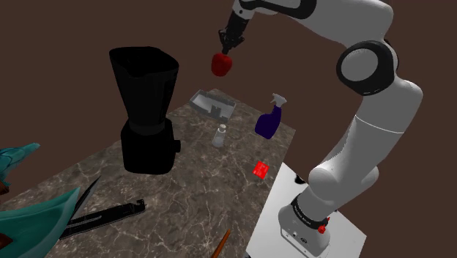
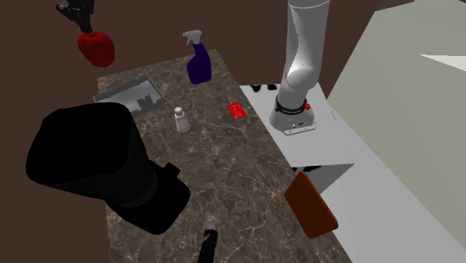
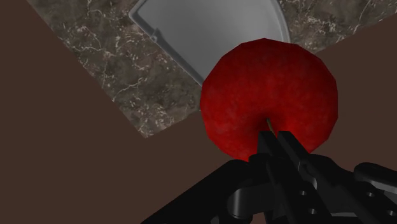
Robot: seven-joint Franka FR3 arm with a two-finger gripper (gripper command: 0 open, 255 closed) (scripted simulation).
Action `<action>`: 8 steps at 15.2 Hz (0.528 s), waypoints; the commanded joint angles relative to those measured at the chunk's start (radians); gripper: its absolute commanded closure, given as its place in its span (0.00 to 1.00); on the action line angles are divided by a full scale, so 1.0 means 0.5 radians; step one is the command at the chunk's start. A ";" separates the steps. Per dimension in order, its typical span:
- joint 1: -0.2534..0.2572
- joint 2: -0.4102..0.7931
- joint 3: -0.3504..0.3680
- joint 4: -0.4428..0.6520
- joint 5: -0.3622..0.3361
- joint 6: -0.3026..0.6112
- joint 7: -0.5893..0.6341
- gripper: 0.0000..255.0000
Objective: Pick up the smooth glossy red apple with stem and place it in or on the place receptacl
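A glossy red apple point(image 1: 222, 64) hangs in the air above the far end of the marbled counter, held by its stem in my black gripper point(image 1: 228, 47), which is shut on it. The second exterior view shows the same apple point(image 2: 96, 48) under the gripper point(image 2: 86, 28) at the upper left. Seen from the wrist, the apple point(image 3: 267, 95) sits just past the closed fingertips point(image 3: 280, 143), over the corner of a grey tray point(image 3: 203, 32). That tray point(image 1: 212, 102) lies on the counter below and a little to the side of the apple.
A tall black blender point(image 1: 146, 110) stands on the counter's near-left side. A purple spray bottle point(image 1: 269, 117), a small white shaker point(image 1: 218, 136) and a red card point(image 1: 261, 169) lie nearer my stand. Teal objects point(image 1: 36, 212) and a black utensil point(image 1: 102, 216) occupy the near end.
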 commanded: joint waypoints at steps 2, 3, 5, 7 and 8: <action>-0.005 -0.023 -0.001 -0.114 0.007 0.094 -0.003 1.00; -0.007 -0.027 -0.001 -0.147 0.009 0.122 -0.005 1.00; -0.010 -0.035 -0.002 -0.211 0.011 0.179 -0.007 1.00; -0.012 -0.040 -0.003 -0.272 0.013 0.235 -0.008 1.00; -0.013 -0.042 -0.003 -0.301 0.013 0.262 -0.009 1.00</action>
